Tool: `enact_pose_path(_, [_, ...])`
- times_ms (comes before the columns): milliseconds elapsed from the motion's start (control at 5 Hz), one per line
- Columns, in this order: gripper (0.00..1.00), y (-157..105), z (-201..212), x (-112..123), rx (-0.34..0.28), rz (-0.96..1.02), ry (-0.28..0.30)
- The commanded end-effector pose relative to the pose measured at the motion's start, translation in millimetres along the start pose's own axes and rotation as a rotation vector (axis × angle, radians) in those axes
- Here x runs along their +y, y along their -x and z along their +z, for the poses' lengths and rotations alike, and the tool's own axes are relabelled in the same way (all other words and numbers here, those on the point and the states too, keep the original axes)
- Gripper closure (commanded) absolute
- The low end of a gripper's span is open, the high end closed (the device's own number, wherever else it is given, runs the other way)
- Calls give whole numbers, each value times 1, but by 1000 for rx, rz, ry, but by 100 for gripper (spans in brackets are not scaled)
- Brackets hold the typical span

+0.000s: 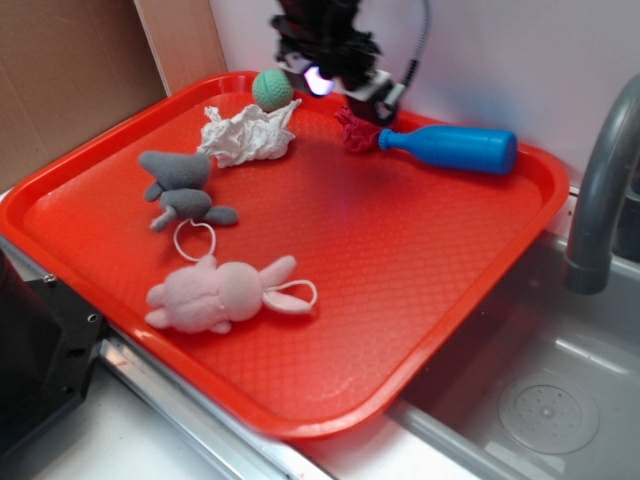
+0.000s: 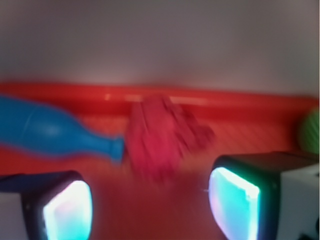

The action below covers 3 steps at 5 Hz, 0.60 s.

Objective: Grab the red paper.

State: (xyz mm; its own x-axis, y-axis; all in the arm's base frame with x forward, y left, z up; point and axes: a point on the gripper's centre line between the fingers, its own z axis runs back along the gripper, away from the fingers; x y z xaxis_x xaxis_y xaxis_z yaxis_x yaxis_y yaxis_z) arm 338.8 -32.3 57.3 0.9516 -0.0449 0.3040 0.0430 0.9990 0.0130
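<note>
Approach stage: the gripper point(image 2: 150, 200) is held with its 2 fingers point(image 2: 67, 207) apart, the red paper point(image 2: 162, 137) ahead between them, ungrasped; closing and lifting are judged outstanding.

Bright exterior view; blurred wrist view

We see a kitchen-like spot arranged as a robot test station. A steel sink point(image 1: 560, 400) with a round drain point(image 1: 548, 415) lies just to the right of a red tray point(image 1: 400, 300), and a grey tap point(image 1: 600, 190) curves up beside the tray's right edge. On the tray lie soft toys, while a pale wall point(image 1: 520, 60) stands behind it.
</note>
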Motion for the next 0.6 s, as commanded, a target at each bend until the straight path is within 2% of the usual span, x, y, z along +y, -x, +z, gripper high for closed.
enact_pose_path(0, [0, -7, -27, 6, -4, -10, -114])
enact_pose_path(200, [0, 2, -29, 21, -1, 29, -157])
enact_pose_path(400, [100, 4, -28, 24, 7, 42, -157])
